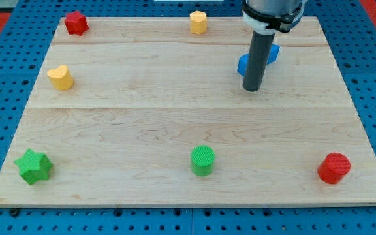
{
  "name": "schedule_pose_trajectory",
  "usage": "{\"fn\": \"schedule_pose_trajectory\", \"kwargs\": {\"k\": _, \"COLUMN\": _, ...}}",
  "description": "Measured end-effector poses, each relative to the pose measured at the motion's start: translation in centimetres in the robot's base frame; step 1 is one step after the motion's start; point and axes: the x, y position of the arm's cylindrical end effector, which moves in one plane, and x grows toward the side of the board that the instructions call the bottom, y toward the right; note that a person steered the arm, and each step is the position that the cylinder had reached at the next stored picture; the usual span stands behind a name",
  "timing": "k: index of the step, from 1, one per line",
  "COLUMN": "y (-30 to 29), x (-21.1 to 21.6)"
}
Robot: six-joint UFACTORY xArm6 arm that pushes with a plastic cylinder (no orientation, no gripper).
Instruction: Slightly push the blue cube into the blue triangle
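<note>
My rod comes down from the view's top right, and my tip (pixel 252 89) rests on the board just below the two blue blocks. The blue cube (pixel 243 64) shows at the rod's left side, partly hidden behind it. The blue triangle (pixel 273 52) shows at the rod's right side, a little higher, also partly hidden. The rod covers the space between them, so I cannot tell whether they touch.
A red block (pixel 76 23) sits at the top left, a yellow block (pixel 198 21) at the top middle, a yellow heart (pixel 61 78) at the left. A green star (pixel 33 166), a green cylinder (pixel 202 160) and a red cylinder (pixel 334 168) line the bottom.
</note>
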Motion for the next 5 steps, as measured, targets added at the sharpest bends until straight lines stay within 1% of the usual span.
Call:
{"fn": "schedule_pose_trajectory", "kwargs": {"k": 2, "y": 0.0, "x": -3.6}}
{"fn": "schedule_pose_trajectory", "kwargs": {"k": 3, "y": -0.4, "x": -4.7}}
{"fn": "schedule_pose_trajectory", "kwargs": {"k": 4, "y": -4.3, "x": -4.7}}
{"fn": "schedule_pose_trajectory", "kwargs": {"k": 5, "y": -7.2, "x": -5.8}}
